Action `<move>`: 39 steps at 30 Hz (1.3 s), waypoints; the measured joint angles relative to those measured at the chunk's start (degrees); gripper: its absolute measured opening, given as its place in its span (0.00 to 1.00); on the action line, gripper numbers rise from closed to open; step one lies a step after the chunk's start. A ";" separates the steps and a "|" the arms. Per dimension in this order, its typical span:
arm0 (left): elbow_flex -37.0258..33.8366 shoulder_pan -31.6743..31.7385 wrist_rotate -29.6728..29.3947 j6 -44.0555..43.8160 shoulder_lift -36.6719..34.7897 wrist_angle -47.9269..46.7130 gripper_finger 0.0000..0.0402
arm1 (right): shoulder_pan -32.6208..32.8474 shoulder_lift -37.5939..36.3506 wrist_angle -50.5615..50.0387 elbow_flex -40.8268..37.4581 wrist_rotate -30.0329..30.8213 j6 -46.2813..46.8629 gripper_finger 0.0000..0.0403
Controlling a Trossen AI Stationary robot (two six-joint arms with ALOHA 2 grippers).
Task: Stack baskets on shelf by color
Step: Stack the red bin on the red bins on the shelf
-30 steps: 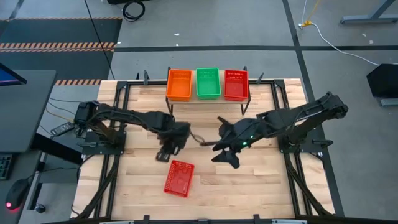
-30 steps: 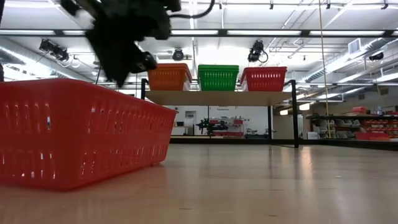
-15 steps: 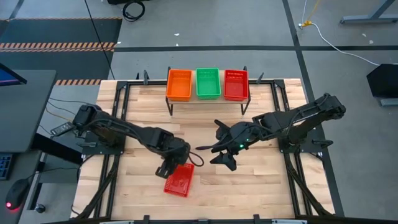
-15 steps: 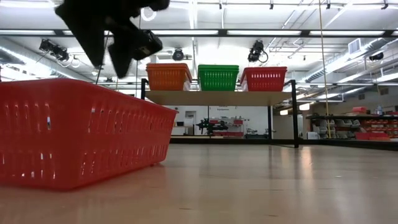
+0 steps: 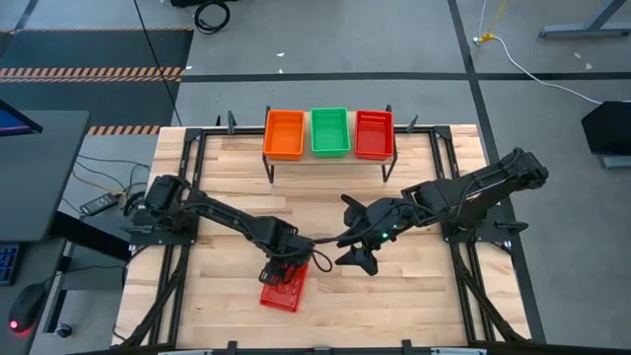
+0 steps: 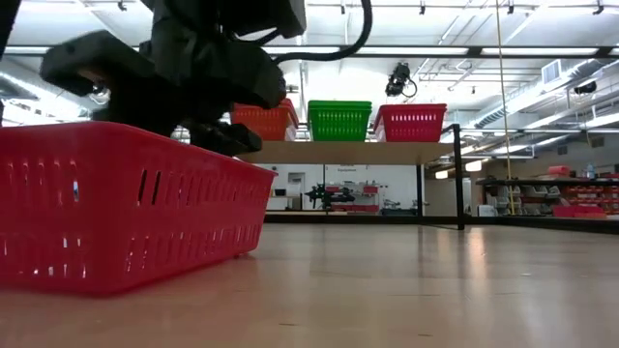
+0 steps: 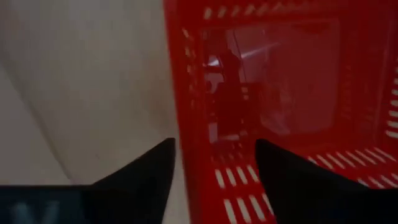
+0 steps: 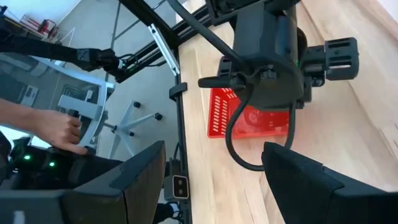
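A lone red basket (image 5: 283, 290) (image 6: 126, 203) stands on its bottom on the wood-plank table, near the near edge. My left gripper (image 5: 281, 268) (image 7: 214, 162) is down on the basket's far part, open, its two fingers on either side of one basket wall. My right gripper (image 5: 360, 253) (image 8: 214, 168) hovers open to the right of the basket (image 8: 249, 118), holding nothing. On the shelf (image 6: 338, 152) at the far edge sit orange, green and red baskets (image 5: 374, 133). My left gripper comes at the red basket from above, pointing down. One finger (image 7: 280, 177) is inside the basket and the other finger (image 7: 152, 171) outside its wall (image 7: 186, 118). I cannot tell whether either finger touches the wall. The basket stands flat on the table.
Black frame rails run along the table's left and right sides (image 5: 182, 247). Open tabletop lies between the shelf and the two grippers. Beyond the table's edge, in the right wrist view, a person's hand (image 8: 59, 127) rests at a control rig.
My left gripper has swung from the table's middle toward the near edge and come down onto the red basket, ending astride its wall. The basket has stayed where it was. My right gripper has barely shifted.
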 joint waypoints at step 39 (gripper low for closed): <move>0.02 19.46 0.47 -14.91 0.36 15.79 0.02 | 1.04 18.85 -4.36 0.04 5.97 -27.29 0.67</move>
